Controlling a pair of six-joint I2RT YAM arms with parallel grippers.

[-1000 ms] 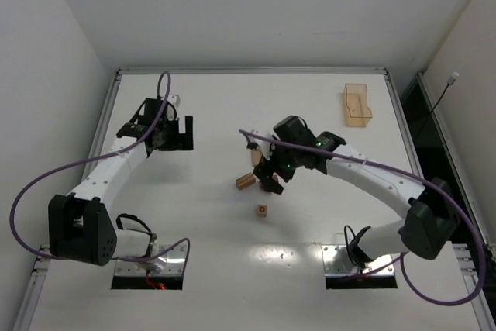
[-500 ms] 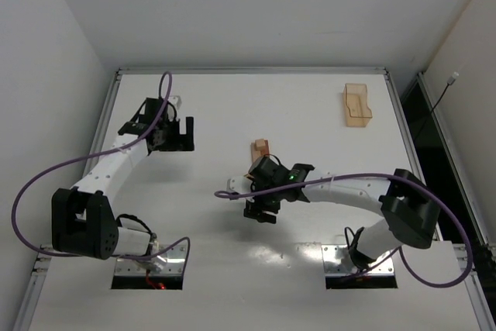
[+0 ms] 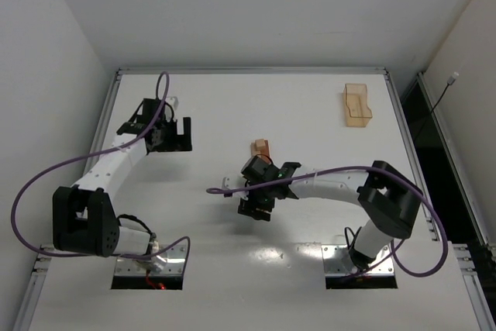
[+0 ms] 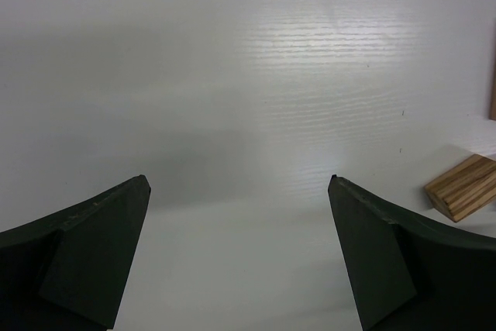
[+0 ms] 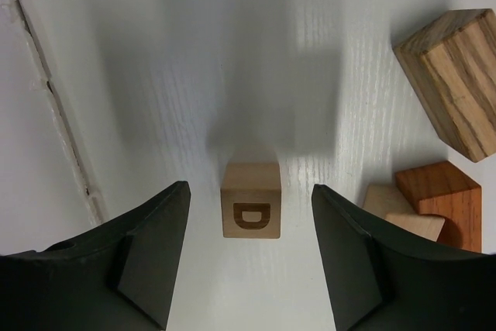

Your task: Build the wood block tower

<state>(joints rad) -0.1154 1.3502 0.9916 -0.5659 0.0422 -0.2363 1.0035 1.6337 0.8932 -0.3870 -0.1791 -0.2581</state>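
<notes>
Left hand point(image 3: 175, 132): over the far left part of the white bench point(image 3: 310, 98), well apart from the wood blocks; in its wrist view the left hand point(image 4: 236, 184) is spread wide, nothing between the fingers and nothing touched. One striped tan block corner point(image 4: 465, 187) lies on the bench just outside its right-side finger. Right hand point(image 3: 254, 207): low over the middle of the bench, arm reaching in from the right. In its wrist view the right hand point(image 5: 249, 189) is closing, its fingers to either side of a lettered cube point(image 5: 250, 201), light tan and marked D. The cube sits flat on the bench with a gap of bare surface on each side, so neither finger touches it. To the right of that cube: a striped tan block point(image 5: 453, 83), tilted, and nearer, a reddish-brown block point(image 5: 438, 199) touching a pale tan piece point(image 5: 399, 215). Tower: one small tan block sits on a reddish block point(image 3: 261, 147) just beyond the right hand. Translucent tan tray point(image 3: 356, 105): far right corner, well apart.
</notes>
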